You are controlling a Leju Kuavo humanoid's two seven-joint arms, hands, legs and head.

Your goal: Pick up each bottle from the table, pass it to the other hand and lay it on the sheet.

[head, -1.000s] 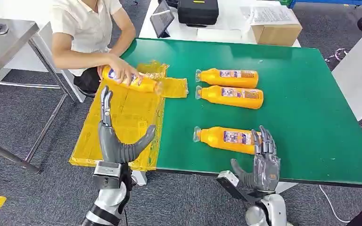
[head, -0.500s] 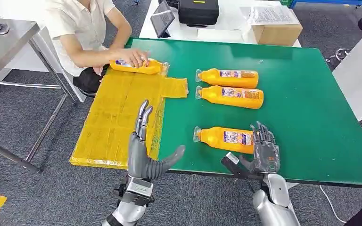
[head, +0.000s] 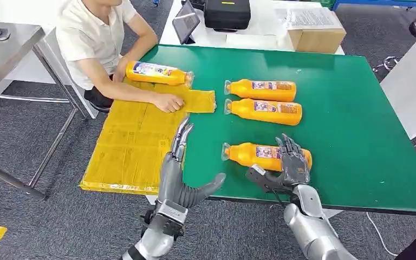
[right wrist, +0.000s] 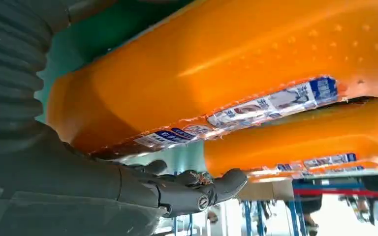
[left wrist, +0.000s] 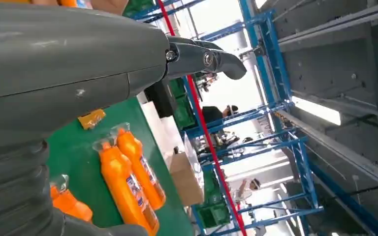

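**Green table, yellow sheet, 4 orange bottles**

A grey carpeted floor (head: 43, 227) fills the lower left and the edges of the head view. The green table (head: 357, 135) spans the centre and right of the frame. Behind it, at the top, a white table (head: 260, 39) carries a black case (head: 227, 13), a tablet (head: 186, 23) and a cardboard box (head: 317, 38). A grey metal bench (head: 5, 49) sits in the upper left corner. The left wrist view looks across the room to blue steel racking (left wrist: 275, 123).

The yellow sheet (head: 130, 151) lies left of centre, overhanging the table's left edge. A seated person (head: 95, 40) at the upper left rests a hand (head: 168, 103) on it; 1 bottle on the sheet (head: 157, 73) lies at its upper end.

2 bottles (head: 262, 99) lie side by side in the upper middle of the table. The nearest bottle (head: 257, 156) lies on the table at lower centre.

The right hand (head: 290, 165), lower right of centre, lies over that bottle's base end with fingers extended. The left hand (head: 181, 173), at lower centre by the sheet's right edge, holds nothing, fingers and thumb spread.
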